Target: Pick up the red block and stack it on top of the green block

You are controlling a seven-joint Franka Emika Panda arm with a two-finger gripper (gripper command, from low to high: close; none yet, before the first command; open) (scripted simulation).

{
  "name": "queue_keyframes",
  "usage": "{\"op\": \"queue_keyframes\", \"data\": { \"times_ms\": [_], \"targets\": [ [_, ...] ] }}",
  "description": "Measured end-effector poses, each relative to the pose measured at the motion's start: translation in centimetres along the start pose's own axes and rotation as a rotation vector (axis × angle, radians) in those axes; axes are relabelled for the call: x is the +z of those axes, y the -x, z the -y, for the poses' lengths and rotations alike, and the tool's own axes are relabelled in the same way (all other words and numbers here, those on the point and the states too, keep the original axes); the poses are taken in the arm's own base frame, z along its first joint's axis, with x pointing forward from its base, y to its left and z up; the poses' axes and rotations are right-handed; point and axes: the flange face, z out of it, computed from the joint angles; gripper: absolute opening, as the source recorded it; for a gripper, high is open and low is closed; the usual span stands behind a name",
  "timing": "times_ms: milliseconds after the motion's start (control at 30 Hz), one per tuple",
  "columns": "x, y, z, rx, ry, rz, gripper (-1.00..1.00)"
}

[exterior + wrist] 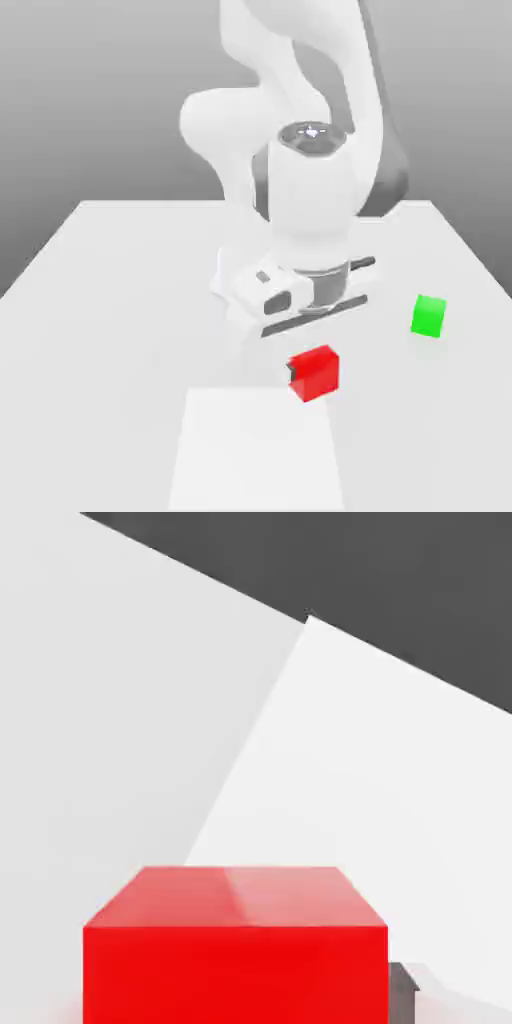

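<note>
Pale tabletop (120,300) across exterior view, grey backdrop (100,100) along top. Tool (313,372) clamped on red block (318,376), lower centre; green block (428,317) well apart, right side.

You face a pale tabletop (130,330); a whiter rectangular patch (257,450) marks it; grey shading (90,100) lies beyond.
</note>
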Motion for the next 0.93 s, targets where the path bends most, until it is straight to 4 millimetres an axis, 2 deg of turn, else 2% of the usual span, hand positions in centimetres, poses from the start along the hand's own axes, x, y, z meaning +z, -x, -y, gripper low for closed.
{"op": "queue_keyframes", "data": {
  "times_ms": [100, 233, 333, 433, 533, 833, 867, 933],
  "targets": [
    [-0.4, 4.2, 5.3, -0.222, -0.004, 0.007, -1.0],
    [-0.7, 11.6, 11.3, -0.546, 0.004, 0.016, -1.0],
    [-0.6, 17.7, 14.2, -0.788, 0.02, 0.021, -1.0],
    [-0.2, 23.4, 15.6, -1.007, 0.042, 0.021, -1.0],
    [0.9, 24.5, 15.9, -1.057, 0.056, 0.015, -1.0],
    [6.0, 24.6, 15.5, -1.061, 0.053, 0.016, -1.0],
    [6.4, 24.6, 15.4, -1.058, 0.051, 0.018, 1.0],
    [6.4, 24.5, 15.4, -1.054, 0.051, 0.018, 1.0]
  ]
}}
